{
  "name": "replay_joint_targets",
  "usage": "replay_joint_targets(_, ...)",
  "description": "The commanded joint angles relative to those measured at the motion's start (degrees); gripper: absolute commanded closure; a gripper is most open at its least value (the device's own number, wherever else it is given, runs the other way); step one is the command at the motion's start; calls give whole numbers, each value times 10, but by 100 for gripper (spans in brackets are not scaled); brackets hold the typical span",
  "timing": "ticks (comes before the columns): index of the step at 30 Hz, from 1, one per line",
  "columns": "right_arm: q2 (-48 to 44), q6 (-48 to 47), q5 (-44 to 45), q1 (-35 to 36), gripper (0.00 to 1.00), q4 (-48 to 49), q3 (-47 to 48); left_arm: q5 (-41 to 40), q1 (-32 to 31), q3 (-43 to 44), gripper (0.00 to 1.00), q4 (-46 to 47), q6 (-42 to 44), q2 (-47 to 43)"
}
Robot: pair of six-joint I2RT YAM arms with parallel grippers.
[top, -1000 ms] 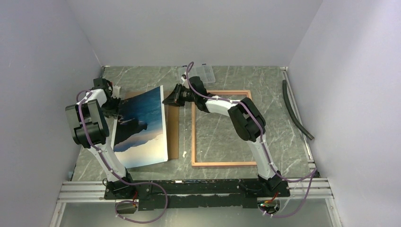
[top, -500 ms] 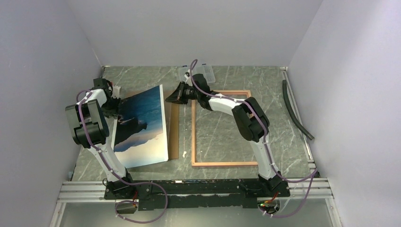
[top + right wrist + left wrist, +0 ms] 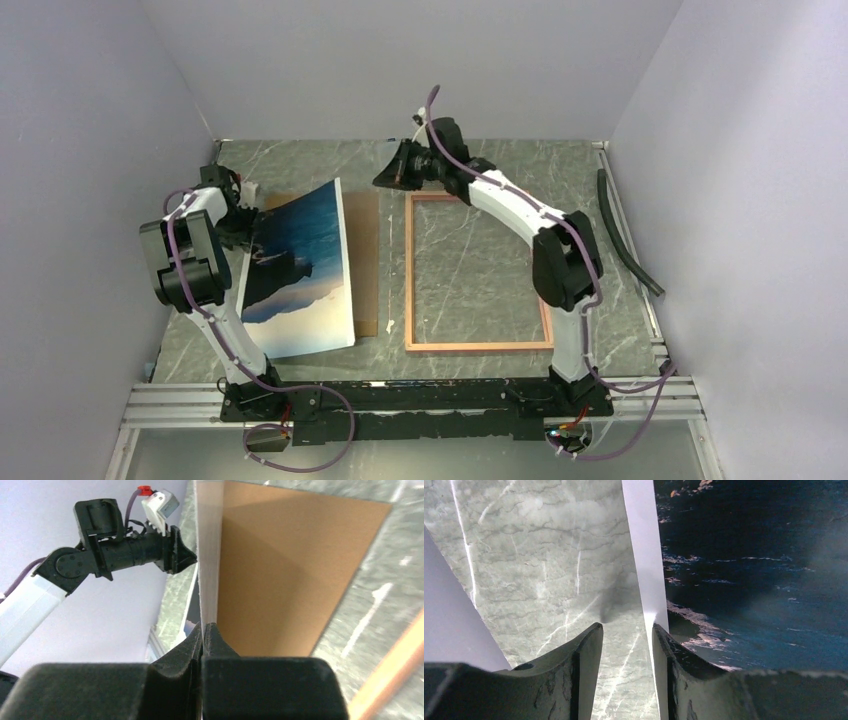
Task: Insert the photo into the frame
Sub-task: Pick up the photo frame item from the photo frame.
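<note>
— What's happening over on the desk?

— Taking the biggest thing first, the frame is lying flat to the right of the right hand's fingertips, under that arm's reach. Nothing is sitting in it yet.

— And the photo?

— The photo is tilting up, out ahead of the right hand's fingertips and apart from them. Its opposite edge is leaning at the left hand. The brown backing board is lying between the print and the frame, partly under the print.

— Wasn't the right hand at the photo's corner a second ago?

— It was. It has been lifting away towards the back wall, and now it's hanging there with its fingers pressed together. From overhead they're gripping nothing, though its own camera is showing the print's pale edge lining up with the tips.

— So what's keeping the print up?

— Only the left hand, and loosely. Its fingers are standing spread, with the white border sitting in the gap against one of them and the other not touching. That's propping, not pinching.

— Meaning what?

— I'm reckoning the carry across to the frame isn't starting yet. With one loose support, the print is risking a slide.
</note>
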Motion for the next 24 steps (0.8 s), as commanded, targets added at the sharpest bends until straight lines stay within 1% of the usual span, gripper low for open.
replay_joint_targets(1,-99,-117,69,-24,100,-177,90,20,-10,20,53,-18,-2,-3)
replay_joint_targets(5,-157,-166,117,-45,100,-263,111,22,-16,26,52,-22,-7,-6)
replay_joint_targets(12,-248,-206,175,-78,100,-345,129,22,-25,58,50,-44,-11,-15)
replay_joint_targets(14,-267,-214,192,-82,100,-368,141,19,-29,71,47,-54,-13,-20)
replay_joint_targets(17,-285,-217,198,-83,100,-400,157,28,-35,102,41,-86,-21,-35)
replay_joint_targets(21,-295,-218,167,-83,100,-452,173,66,-66,144,31,-130,-34,-69)
replay_joint_targets(22,-301,-221,158,-83,100,-464,173,71,-77,149,21,-138,-36,-75)
replay_joint_targets(23,-310,-223,148,-84,100,-473,170,72,-90,152,13,-142,-38,-83)
replay_joint_targets(24,-320,-223,137,-86,100,-481,166,72,-104,152,10,-144,-40,-90)
